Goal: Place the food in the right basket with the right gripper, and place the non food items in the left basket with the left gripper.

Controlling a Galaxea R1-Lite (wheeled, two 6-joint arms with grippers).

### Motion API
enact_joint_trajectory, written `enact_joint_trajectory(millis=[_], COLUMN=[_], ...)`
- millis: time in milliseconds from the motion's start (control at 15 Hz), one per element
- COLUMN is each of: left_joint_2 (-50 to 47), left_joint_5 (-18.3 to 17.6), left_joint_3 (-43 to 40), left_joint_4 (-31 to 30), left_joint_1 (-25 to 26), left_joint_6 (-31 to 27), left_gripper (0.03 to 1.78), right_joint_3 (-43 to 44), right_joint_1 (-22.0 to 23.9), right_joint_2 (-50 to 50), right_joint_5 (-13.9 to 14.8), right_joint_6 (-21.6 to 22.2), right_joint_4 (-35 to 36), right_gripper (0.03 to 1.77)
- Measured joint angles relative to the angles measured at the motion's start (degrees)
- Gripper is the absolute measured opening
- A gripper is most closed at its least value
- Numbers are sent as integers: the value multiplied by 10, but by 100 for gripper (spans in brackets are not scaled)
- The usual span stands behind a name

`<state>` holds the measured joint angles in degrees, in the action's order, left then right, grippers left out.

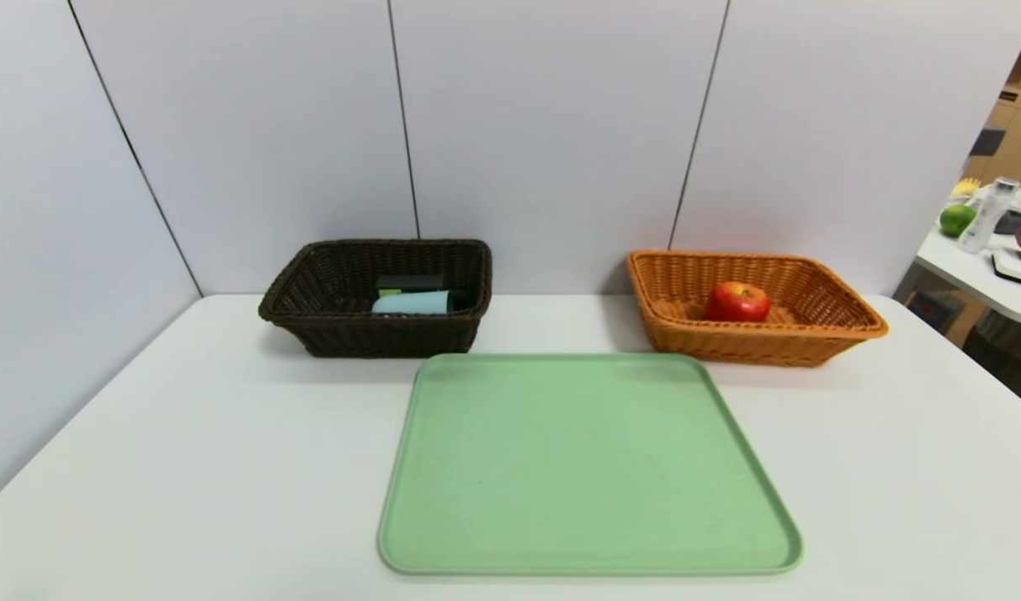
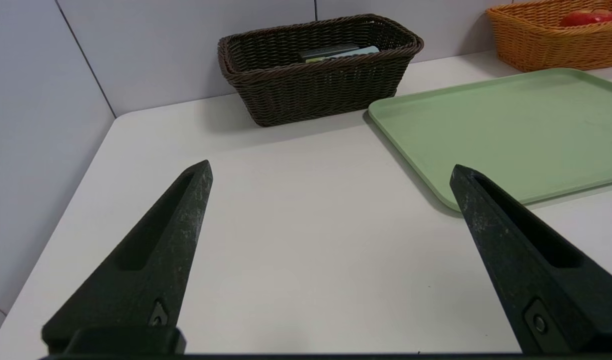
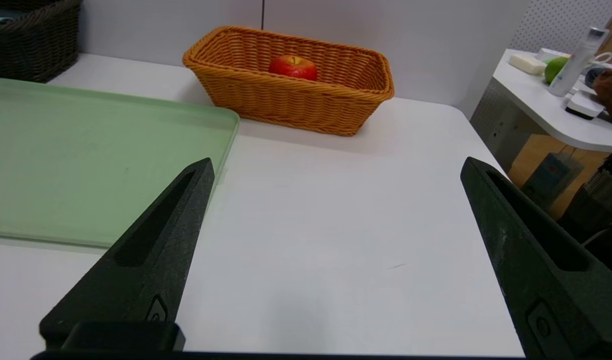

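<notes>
- Apple (image 1: 736,301): red, upright, inside orange basket (image 1: 836,330).
- Cup (image 1: 411,302): pale blue, on its side inside dark basket (image 1: 343,330).
- Bottle (image 1: 410,283): black, green label, lying behind cup, touching or just beside.

Two baskets (image 1: 376,334) (image 1: 811,334), one apple (image 1: 736,302), one cup (image 1: 410,302), one green tray (image 1: 585,467)

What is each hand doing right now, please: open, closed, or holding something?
Left hand: open, holding nothing, over bare table short of the dark basket.
Right hand: open, holding nothing, over the table short of the orange basket.
</notes>
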<state>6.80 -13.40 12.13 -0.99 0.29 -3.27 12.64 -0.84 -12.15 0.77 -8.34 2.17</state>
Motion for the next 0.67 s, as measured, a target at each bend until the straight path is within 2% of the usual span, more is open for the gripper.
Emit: enact_joint_trajectory(millis=[533,667], left_joint_2=[-62,-67], left_joint_5=[14,26], left_joint_3=[-44,-71], left_joint_4=[-3,-17], left_joint_1=[-5,-6], left_joint_6=[-3,-24], left_gripper=[169,169], right_joint_3=[-54,-82], right_joint_1=[7,7], right_joint_2=[90,108], right_joint_5=[1,0], right_joint_6=[2,2], right_joint_4=[-2,6], right_gripper=[170,170])
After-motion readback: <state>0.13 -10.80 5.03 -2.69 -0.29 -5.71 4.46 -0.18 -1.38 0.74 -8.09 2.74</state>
